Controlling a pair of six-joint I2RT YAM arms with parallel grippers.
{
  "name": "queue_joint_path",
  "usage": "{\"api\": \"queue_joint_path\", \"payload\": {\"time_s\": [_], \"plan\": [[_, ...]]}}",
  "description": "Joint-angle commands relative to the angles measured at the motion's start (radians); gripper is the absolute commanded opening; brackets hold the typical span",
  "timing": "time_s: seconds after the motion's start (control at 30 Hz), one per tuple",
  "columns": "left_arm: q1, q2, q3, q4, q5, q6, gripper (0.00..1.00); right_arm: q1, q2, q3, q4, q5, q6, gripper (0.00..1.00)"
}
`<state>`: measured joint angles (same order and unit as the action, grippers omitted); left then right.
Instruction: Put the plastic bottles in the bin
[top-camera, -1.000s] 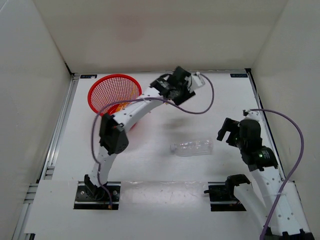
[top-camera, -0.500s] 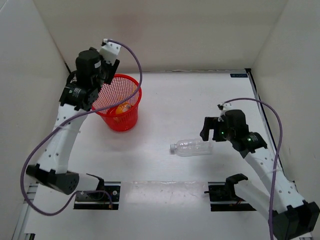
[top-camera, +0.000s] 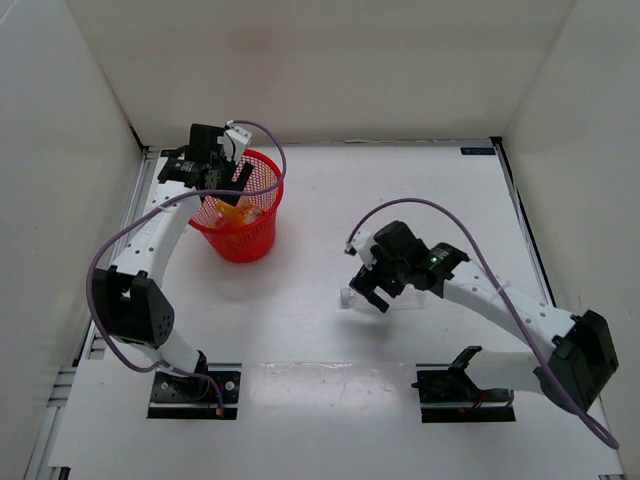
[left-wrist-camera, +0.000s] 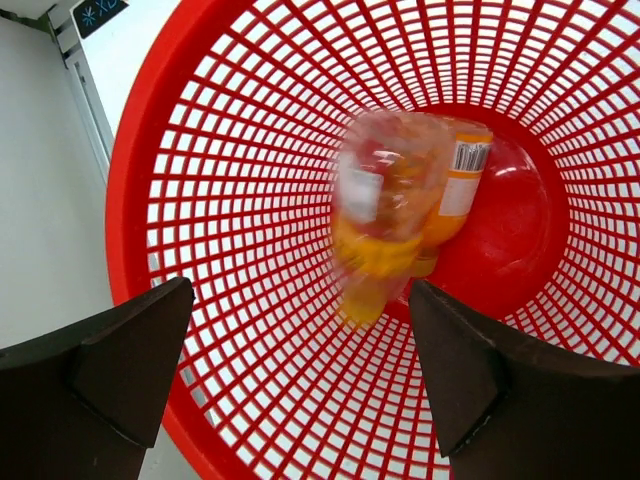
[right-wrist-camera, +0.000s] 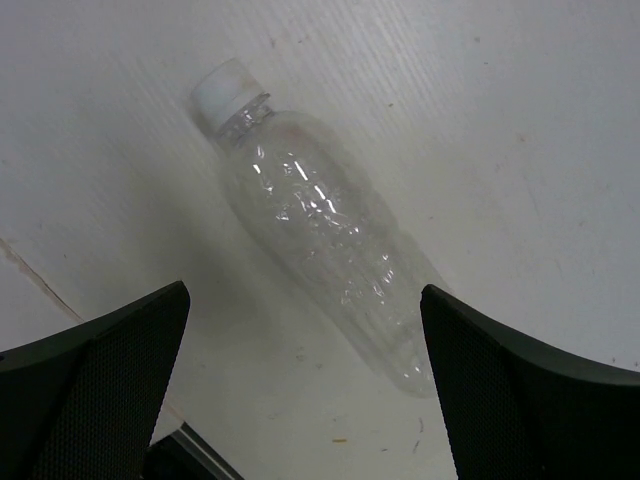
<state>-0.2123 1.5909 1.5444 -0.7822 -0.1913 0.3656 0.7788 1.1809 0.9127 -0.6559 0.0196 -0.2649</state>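
Observation:
My left gripper (left-wrist-camera: 300, 300) hangs open over the bin (left-wrist-camera: 200, 190), a round red mesh basket (top-camera: 240, 242) at the back left. Below the open fingers a small clear bottle with a yellow cap (left-wrist-camera: 385, 225) shows blurred inside the bin, free of the gripper. An orange bottle (left-wrist-camera: 458, 185) lies on the bin's base beside it. The larger clear bottle with a white cap (right-wrist-camera: 320, 225) lies on its side on the table. My right gripper (right-wrist-camera: 303, 295) is open just above it, one finger on each side of the bottle's lower half. From above, the right gripper (top-camera: 372, 290) hides part of that bottle (top-camera: 348, 296).
White walls enclose the table on three sides. A metal rail (top-camera: 118, 260) runs along the left edge. Both arm bases (top-camera: 195, 385) sit at the near edge, with the purple cables looping above the arms.
My left arm swung from the table's middle to above the bin and opened, letting go of the yellow-capped bottle. My right arm moved left and down over the clear bottle.

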Motion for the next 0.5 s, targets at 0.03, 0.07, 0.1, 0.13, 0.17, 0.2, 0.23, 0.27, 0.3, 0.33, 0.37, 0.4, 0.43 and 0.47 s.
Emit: {"api": "queue_joint_path", "payload": {"time_s": [0.03, 0.07, 0.1, 0.13, 0.17, 0.2, 0.23, 0.27, 0.3, 0.33, 0.37, 0.4, 0.43, 0.47], "plan": [[0.011, -0.106, 0.019, -0.032, 0.039, -0.025, 1.0, 0.036, 0.095, 0.025, 0.007, 0.011, -0.178, 0.99], [0.022, -0.106, 0.031, -0.041, 0.039, -0.036, 1.0, 0.036, 0.115, 0.025, 0.007, 0.011, -0.209, 0.99], [0.022, -0.12, 0.057, -0.052, 0.039, -0.036, 1.0, 0.036, 0.135, 0.037, 0.007, 0.011, -0.223, 0.99], [0.033, -0.134, 0.071, -0.066, 0.039, -0.046, 1.0, 0.036, 0.176, 0.049, 0.007, -0.003, -0.235, 0.99], [0.033, -0.134, 0.086, -0.095, 0.05, -0.047, 1.0, 0.036, 0.198, 0.049, 0.007, -0.016, -0.266, 0.99], [0.042, -0.149, 0.112, -0.11, 0.05, -0.047, 1.0, 0.036, 0.219, 0.063, 0.007, -0.029, -0.278, 0.99], [0.042, -0.166, 0.121, -0.126, 0.05, -0.047, 1.0, 0.036, 0.265, 0.063, 0.007, -0.029, -0.287, 0.99], [0.042, -0.177, 0.131, -0.14, 0.05, -0.047, 1.0, 0.036, 0.291, 0.09, 0.007, -0.029, -0.287, 0.99], [0.054, -0.205, 0.131, -0.15, 0.05, -0.056, 1.0, 0.036, 0.315, 0.1, 0.007, -0.029, -0.298, 0.99], [0.065, -0.222, 0.131, -0.164, 0.05, -0.056, 1.0, 0.036, 0.363, 0.11, 0.007, -0.014, -0.298, 0.99], [0.065, -0.241, 0.131, -0.164, 0.05, -0.056, 1.0, 0.036, 0.387, 0.121, 0.007, -0.004, -0.307, 0.99], [0.077, -0.281, 0.12, -0.164, 0.041, -0.047, 1.0, 0.036, 0.431, 0.142, 0.007, -0.004, -0.307, 0.99], [0.092, -0.301, 0.111, -0.164, 0.041, -0.047, 1.0, 0.036, 0.45, 0.152, 0.007, -0.004, -0.307, 0.99], [0.102, -0.324, 0.1, -0.164, 0.03, -0.037, 1.0, 0.036, 0.465, 0.152, 0.021, -0.004, -0.307, 0.99]]}}
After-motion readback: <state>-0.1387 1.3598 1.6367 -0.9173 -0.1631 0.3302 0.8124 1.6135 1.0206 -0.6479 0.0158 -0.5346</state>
